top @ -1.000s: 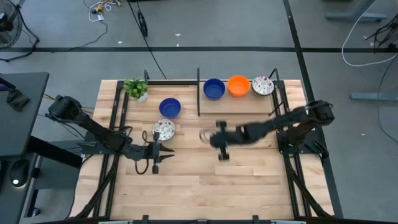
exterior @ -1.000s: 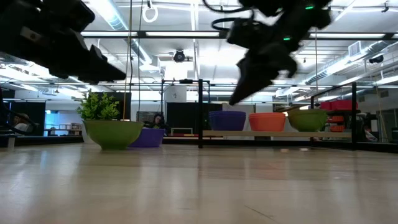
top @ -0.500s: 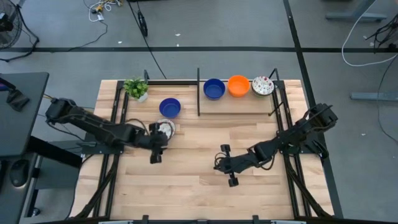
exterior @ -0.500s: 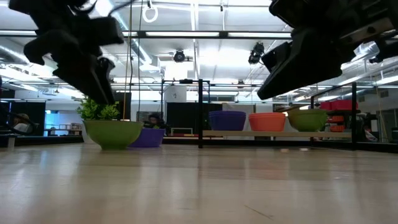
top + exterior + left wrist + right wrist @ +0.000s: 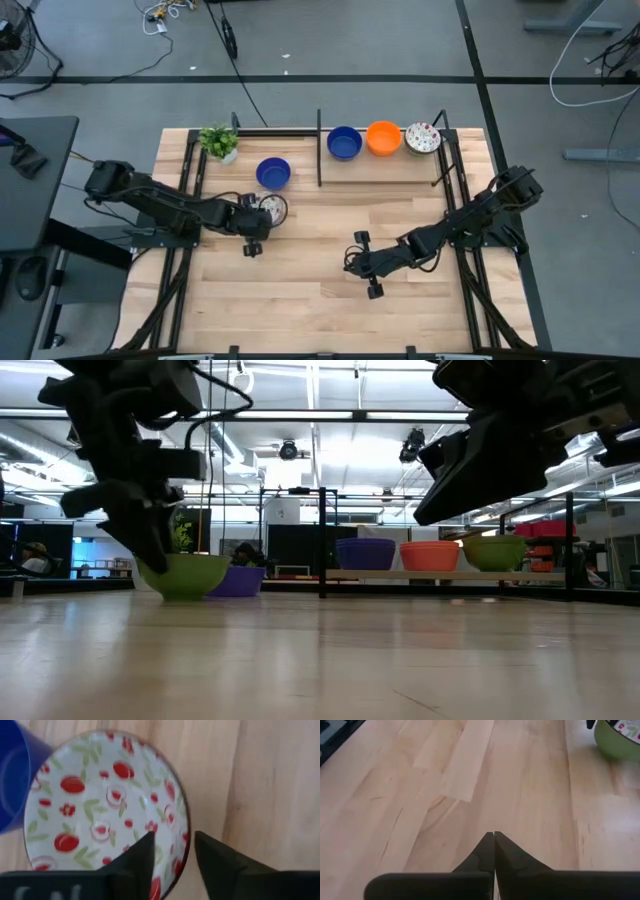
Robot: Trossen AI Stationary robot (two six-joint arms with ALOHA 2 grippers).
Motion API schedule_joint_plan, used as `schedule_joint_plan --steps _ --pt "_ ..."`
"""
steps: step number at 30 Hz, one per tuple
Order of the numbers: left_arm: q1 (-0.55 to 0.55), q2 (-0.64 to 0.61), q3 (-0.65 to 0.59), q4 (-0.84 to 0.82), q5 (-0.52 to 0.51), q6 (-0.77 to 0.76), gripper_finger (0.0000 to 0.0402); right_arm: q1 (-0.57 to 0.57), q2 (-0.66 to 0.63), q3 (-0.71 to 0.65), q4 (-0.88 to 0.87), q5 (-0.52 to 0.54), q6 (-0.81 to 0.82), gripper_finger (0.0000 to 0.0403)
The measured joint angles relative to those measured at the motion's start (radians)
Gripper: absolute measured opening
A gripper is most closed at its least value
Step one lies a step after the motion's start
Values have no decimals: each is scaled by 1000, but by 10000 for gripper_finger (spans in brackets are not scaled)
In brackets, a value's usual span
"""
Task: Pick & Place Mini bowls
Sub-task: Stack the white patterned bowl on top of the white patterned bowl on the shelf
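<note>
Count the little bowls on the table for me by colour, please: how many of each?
Blue bowls: 2, one by the plant, one in the back row
Orange bowl: 1
White floral bowls: 2, one under the left gripper, one ending the back row
Total: 5 bowls

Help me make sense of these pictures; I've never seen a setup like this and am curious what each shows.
Two dark robot arms work at a wooden table. One picture looks straight down, one looks level across the tabletop, and two come from cameras on the arms' wrists. The left hand straddles the rim of a floral bowl, its fingers apart, beside a blue bowl. The right hand hangs shut and empty over bare wood. At the back stand another blue bowl, an orange bowl, another floral bowl and a small plant.
</note>
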Motion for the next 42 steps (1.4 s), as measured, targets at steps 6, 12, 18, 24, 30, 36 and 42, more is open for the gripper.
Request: schedule_joint_plan --steps 6,12,18,24,30,36,42 --pt "-6 34 0 36 -11 19 44 -7 -2 0 -10 0 -1 4" --pt "-49 33 0 172 51 55 21 6 -88 0 -127 0 43 4" --pt "-105 34 0 407 163 110 12 39 -207 0 -224 72 95 4" --pt "-128 34 0 661 301 215 14 36 -224 0 -62 114 -9 4" --pt "-128 49 49 703 384 292 13 -62 -192 1 214 -141 -164 45" --pt "-127 144 126 706 459 335 15 -190 -167 89 146 -406 -244 142" --pt "-127 213 176 699 478 358 15 -266 -70 192 -29 -606 -275 202"
